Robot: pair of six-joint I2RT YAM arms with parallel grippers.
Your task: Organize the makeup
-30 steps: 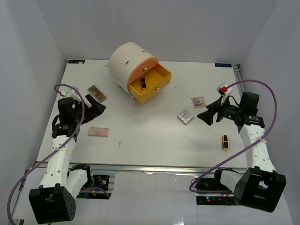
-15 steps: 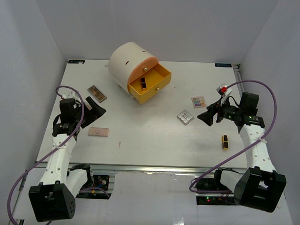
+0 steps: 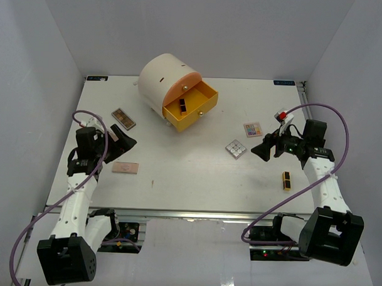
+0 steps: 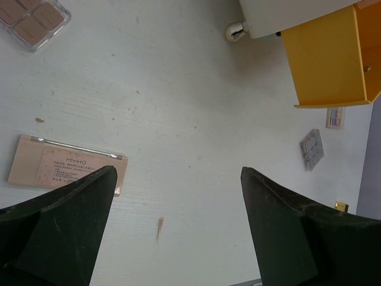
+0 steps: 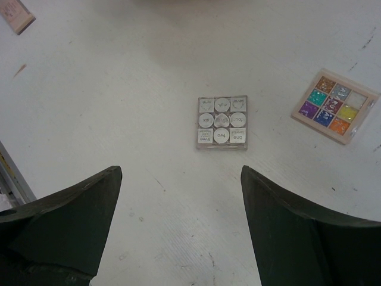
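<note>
A clear square palette (image 3: pixel 235 148) lies mid-table and shows face up in the right wrist view (image 5: pixel 222 122). A square colour palette (image 3: pixel 252 129) lies right of it, also in the right wrist view (image 5: pixel 335 105). A flat pinkish-tan palette (image 3: pixel 125 168) lies near the left arm, and shows in the left wrist view (image 4: pixel 62 163). A brown-shade palette (image 3: pixel 123 118) lies behind it. A black-and-gold case (image 3: pixel 286 180) lies at the right; another stands in the open yellow drawer (image 3: pixel 182 105). My left gripper (image 3: pixel 125 141) is open and empty. My right gripper (image 3: pixel 263 150) is open and empty, just right of the clear palette.
The cream cylindrical drawer unit (image 3: pixel 163 77) stands at the back centre with its yellow drawer (image 3: pixel 193 112) pulled open towards the front. A small red-and-white part sits on top of the right gripper. Grey walls close in both sides.
</note>
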